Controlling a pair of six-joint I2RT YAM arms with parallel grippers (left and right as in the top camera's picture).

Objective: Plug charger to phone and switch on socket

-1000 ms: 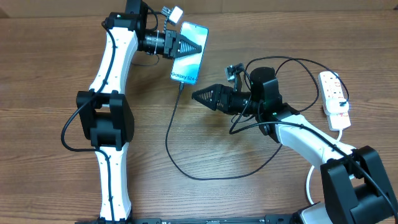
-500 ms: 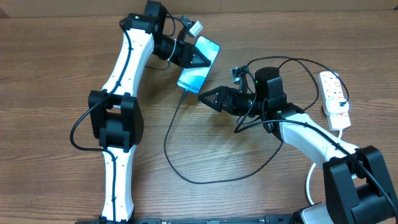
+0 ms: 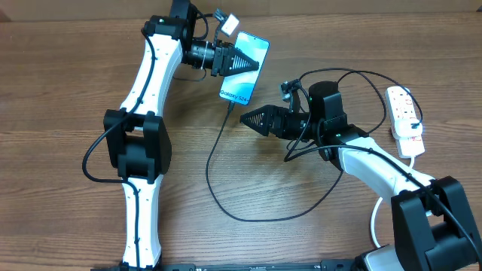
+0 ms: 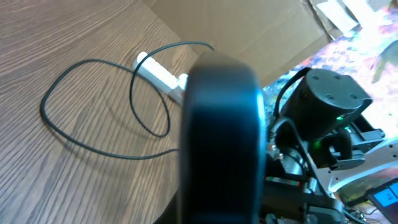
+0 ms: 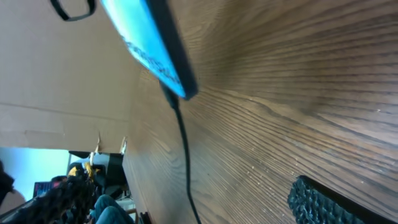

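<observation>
Phone (image 3: pixel 239 86) is up off the table (image 3: pixel 60 90), at approx 12 o'clock from the table centre in the overhead view. It is tilted, screen up, with the "Galaxy" text toward its lower short edge. Left gripper (image 3: pixel 245 62) is clamped on its upper half, fingers closed tight on it; the left wrist cam sees the phone edge-on as a dark blur. Charger (image 5: pixel 185 155) meets the phone's lower short edge and looks seated there (right wrist view shows this best). From there the cable drops toward 6 o'clock, loops wide across the wood, then climbs back to approx 3 o'clock behind the right arm.

Right gripper (image 3: pixel 245 117) sits just beside the phone's lower end, at approx 5 o'clock from it, tip pointing to 9 o'clock. Its jaws are spread wide w/ nothing between them, and both ribbed pads show in its own cam.

Socket (image 3: pixel 404 113) lies flat near the table's 3 o'clock edge, well apart from the phone and both grippers. Switch position is too small to tell.
</observation>
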